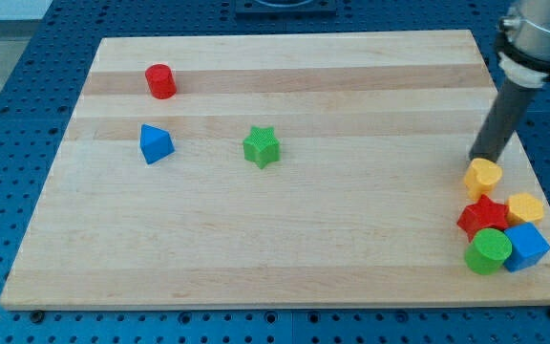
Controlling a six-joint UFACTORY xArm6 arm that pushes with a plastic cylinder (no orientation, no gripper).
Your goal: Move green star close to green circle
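Observation:
The green star [262, 146] lies on the wooden board [285, 239], left of the middle. The green circle [487, 251] is a cylinder at the view's bottom right, in a tight cluster of blocks. My tip [484, 158] is at the view's right, just above a yellow block [482, 176] and far to the right of the green star.
The cluster at the bottom right also holds a red star [481, 216], a second yellow block [524, 207] and a blue cube [525, 247]. A red cylinder [160, 81] and a blue triangular block [155, 143] lie at the left.

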